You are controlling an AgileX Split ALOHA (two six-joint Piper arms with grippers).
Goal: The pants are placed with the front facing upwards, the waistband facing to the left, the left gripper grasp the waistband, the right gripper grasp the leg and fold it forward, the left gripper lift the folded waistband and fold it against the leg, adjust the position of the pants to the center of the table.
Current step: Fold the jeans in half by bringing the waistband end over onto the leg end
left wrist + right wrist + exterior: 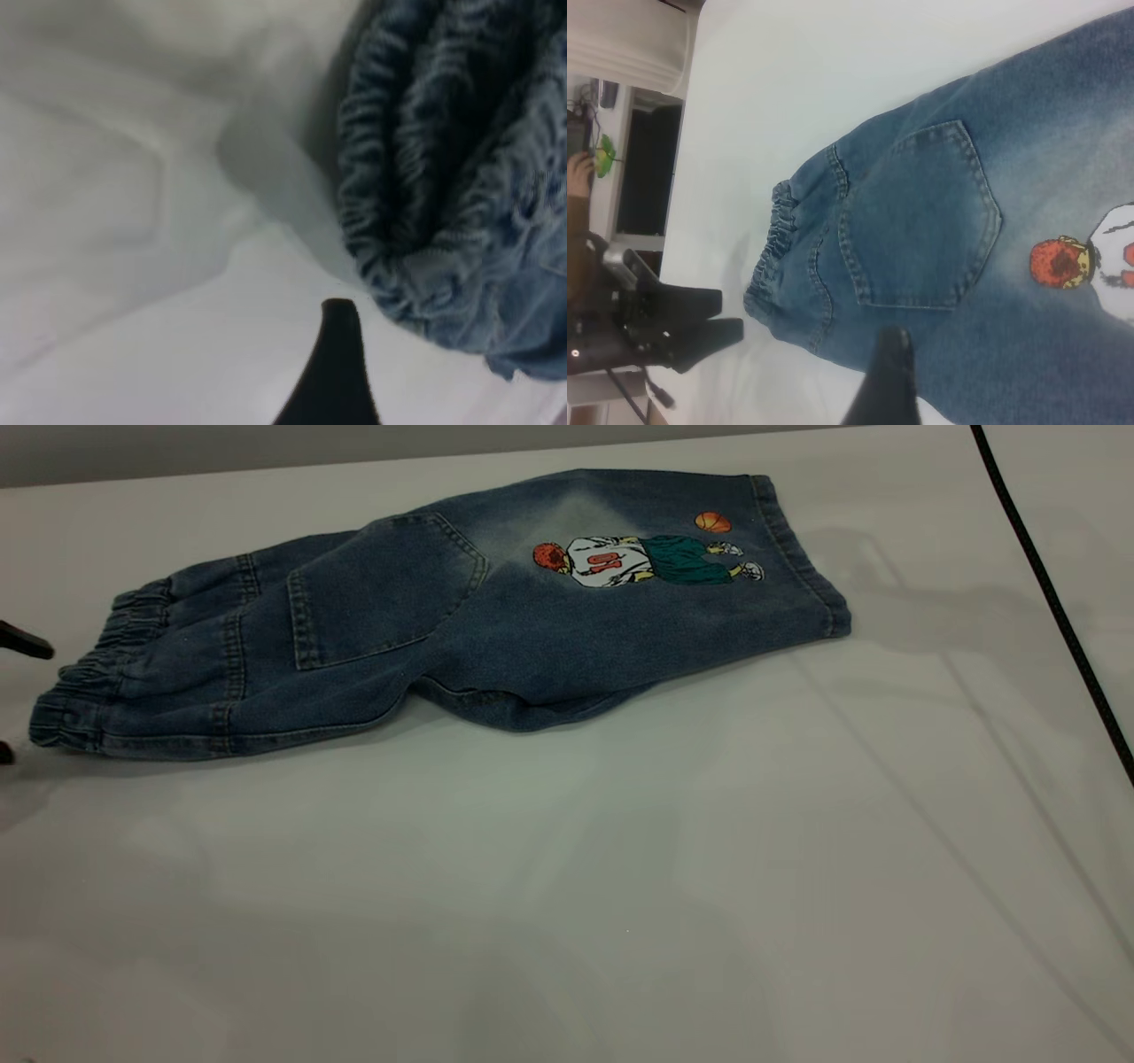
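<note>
denim pants (496,615) lie already folded lengthwise on the far half of the table (567,886), back pocket and the basketball-player print facing up. their long axis runs left to right. the waistband (106,669) is at the left end and the leg (709,576) hem at the right. the left gripper (713,323) sits just off the waistband's edge, apart from the cloth, its fingers spread with a clear gap between them and holding nothing. it is the nearer arm for lifting the waistband over toward the leg, which looks like the coming step. the right gripper (890,372) hovers above the pants near the pocket; only one finger shows, so its opening cannot be told.
</note>
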